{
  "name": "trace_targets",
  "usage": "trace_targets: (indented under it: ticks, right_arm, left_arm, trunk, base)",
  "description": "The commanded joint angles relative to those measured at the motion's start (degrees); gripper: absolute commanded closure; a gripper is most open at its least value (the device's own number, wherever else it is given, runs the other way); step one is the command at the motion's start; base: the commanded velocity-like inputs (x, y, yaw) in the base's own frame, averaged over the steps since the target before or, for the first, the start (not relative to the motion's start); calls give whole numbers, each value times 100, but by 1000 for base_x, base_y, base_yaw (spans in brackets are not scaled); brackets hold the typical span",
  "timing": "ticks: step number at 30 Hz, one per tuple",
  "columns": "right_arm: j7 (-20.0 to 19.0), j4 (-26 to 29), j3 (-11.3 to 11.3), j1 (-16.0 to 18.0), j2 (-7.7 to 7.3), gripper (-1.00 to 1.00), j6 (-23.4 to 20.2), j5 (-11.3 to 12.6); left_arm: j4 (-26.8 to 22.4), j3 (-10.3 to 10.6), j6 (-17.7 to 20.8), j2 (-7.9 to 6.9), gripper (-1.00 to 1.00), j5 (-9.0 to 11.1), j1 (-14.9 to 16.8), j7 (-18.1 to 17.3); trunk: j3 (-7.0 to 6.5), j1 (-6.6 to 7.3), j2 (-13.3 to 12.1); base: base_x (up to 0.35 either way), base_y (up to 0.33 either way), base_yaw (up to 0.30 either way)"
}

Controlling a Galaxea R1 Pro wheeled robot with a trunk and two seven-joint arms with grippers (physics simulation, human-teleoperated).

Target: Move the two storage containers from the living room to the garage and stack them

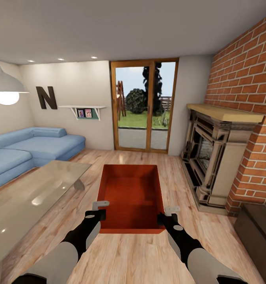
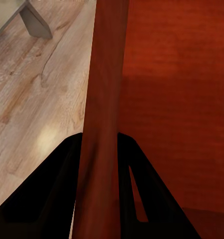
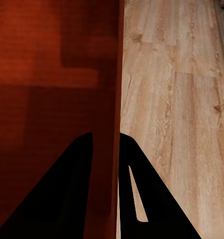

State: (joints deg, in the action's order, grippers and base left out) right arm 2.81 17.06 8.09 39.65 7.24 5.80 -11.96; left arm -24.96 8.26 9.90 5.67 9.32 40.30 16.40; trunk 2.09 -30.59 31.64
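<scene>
Two claws pinch one orange-red storage container (image 1: 131,197) by its side walls — left claw (image 1: 98,210) on one, right claw (image 1: 169,215) on the other — holding it above the wood plank floor (image 1: 140,256). Beyond: glass desk (image 1: 26,197), blue sofa (image 1: 26,148), brick fireplace (image 1: 215,157), glazed doors (image 1: 144,105).

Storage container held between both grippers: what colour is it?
Orange-red, plain; the storage container shows best in the head view.
</scene>
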Motion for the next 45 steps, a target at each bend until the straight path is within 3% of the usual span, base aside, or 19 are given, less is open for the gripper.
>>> trace_targets:
  ticks: [1, 27, 45]
  right_arm:
    - [106, 16, 149, 6, 6, 100, 246, -79]
    - [106, 16, 141, 6, 6, 100, 246, -78]
    - [97, 16, 158, 7, 6, 100, 261, -68]
  left_arm:
    - [0, -378, 48, -5, 100, 122, 4, 153]
    - [0, -378, 48, -5, 100, 122, 5, 153]
    - [-3, -378, 48, -5, 100, 122, 6, 153]
  trunk:
    - [2, -3, 10]
    - [-231, -3, 10]
    - [-242, -3, 10]
  base:
    - [0, 0, 0]
    - [0, 0, 0]
    - [0, 0, 0]
